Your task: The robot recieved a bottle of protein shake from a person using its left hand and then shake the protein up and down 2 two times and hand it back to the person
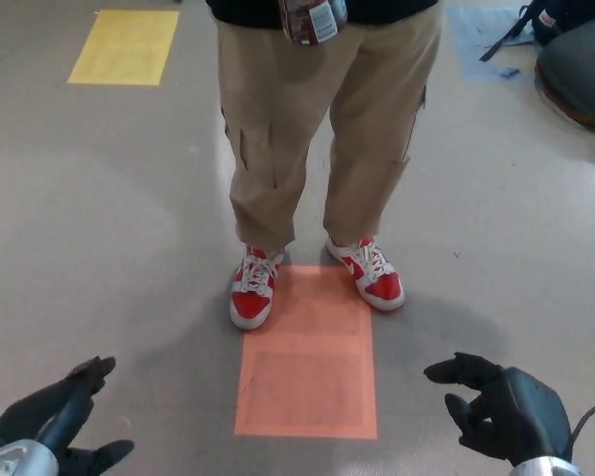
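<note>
You have one bottle (312, 20) at the top centre edge, before the person's waist; its upper part is cut off, so its long axis is unclear. Both hands sit low: left hand (59, 421) and right hand (501, 407), fingers spread, holding nothing.

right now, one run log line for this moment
bottle: at person's waist, top edge | left hand: open, low, empty | right hand: open, low, empty | handover: not underway
</note>
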Motion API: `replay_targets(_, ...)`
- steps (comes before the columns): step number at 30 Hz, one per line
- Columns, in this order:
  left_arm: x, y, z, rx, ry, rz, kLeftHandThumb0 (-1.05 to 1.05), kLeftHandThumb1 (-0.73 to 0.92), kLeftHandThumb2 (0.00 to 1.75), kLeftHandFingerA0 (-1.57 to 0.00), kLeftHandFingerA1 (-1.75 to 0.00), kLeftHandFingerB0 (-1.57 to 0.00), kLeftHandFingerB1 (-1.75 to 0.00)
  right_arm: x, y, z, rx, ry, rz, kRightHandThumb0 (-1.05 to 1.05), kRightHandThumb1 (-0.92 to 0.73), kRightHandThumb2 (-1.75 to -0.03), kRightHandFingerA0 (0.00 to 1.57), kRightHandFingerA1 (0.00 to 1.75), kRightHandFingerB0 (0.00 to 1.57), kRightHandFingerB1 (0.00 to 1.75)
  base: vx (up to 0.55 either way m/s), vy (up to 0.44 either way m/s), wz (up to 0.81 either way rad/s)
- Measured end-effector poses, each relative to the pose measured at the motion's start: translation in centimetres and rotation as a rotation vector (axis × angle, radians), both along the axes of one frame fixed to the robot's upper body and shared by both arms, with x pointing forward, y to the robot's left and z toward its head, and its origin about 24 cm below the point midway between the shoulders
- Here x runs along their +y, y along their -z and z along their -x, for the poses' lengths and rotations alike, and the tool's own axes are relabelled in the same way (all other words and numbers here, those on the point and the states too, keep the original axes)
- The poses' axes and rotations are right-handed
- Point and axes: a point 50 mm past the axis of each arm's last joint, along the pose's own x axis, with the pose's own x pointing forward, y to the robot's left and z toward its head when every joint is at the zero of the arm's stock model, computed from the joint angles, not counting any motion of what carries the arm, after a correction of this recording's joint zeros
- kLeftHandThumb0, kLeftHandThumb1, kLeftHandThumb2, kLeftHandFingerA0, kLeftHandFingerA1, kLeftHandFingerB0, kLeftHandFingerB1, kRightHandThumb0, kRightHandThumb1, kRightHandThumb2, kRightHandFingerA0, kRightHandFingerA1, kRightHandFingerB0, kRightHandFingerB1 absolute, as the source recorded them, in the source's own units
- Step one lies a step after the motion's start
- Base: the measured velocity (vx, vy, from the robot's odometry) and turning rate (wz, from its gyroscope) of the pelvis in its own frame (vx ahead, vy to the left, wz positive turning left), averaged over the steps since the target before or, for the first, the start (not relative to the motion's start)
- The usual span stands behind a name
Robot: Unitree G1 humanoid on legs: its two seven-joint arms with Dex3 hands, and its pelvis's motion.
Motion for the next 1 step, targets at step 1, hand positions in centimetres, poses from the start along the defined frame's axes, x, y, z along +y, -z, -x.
replay_targets(1, -0.07, 0.00, 0.03, -0.011, 0.012, -0.006, -0.61, 0.70, 0.63, -0.38, -0.36, -0.10, -0.22, -0.03, 0.02, 0.00, 0.003, 0.002, 0.002, -0.24, -0.79, -0.64, 0.94, 0.57, 0.75, 0.44, 0.00, 0.000, 0.00)
